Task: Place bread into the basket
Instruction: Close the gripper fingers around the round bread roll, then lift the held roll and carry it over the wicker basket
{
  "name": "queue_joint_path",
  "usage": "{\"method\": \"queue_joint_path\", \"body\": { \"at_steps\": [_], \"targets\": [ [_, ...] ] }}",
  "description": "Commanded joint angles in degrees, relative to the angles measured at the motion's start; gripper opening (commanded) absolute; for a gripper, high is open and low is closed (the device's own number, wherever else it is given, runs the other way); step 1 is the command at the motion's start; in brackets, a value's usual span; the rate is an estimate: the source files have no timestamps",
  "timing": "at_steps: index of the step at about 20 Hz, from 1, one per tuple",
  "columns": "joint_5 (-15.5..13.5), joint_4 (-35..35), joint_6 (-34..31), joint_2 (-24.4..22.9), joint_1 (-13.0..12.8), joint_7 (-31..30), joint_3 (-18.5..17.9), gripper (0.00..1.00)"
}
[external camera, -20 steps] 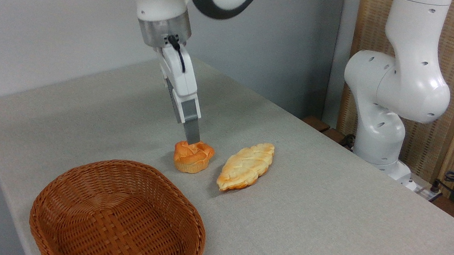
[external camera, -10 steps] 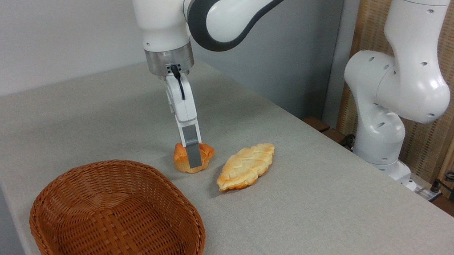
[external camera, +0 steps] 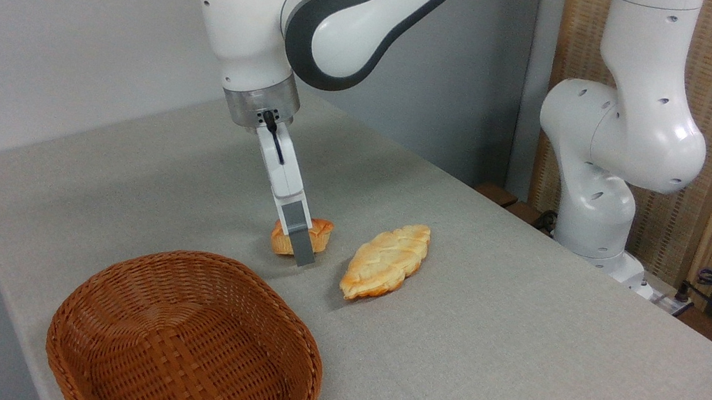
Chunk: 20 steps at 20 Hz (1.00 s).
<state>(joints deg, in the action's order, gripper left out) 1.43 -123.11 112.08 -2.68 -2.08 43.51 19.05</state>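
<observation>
since the prior frame the gripper (external camera: 299, 248) has come down to the bread, still open — bun not yet gripped, still on the table (external camera: 519, 337). carry toward seven o'clock, releasing low over the basket (external camera: 186, 344).

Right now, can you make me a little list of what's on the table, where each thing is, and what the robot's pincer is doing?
pincer: open at the small round orange-golden bun
small round orange-golden bun: on the grey table at the open fingers, not yet gripped
long pale-yellow leaf-shaped pastry: lying on the grey table, right of the bun, untouched
reddish-brown wicker basket: at the near edge, nothing inside
bun in basket: not yet
</observation>
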Motion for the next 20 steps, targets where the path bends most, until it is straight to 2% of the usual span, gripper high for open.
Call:
{"method": "queue_joint_path", "body": {
  "at_steps": [1,20],
  "targets": [
    [0.3,-0.6,1.4,0.7,0.1,0.3,0.0,0.18],
    [0.3,-0.2,0.7,0.7,0.1,0.3,0.0,0.14]
  ]
}}
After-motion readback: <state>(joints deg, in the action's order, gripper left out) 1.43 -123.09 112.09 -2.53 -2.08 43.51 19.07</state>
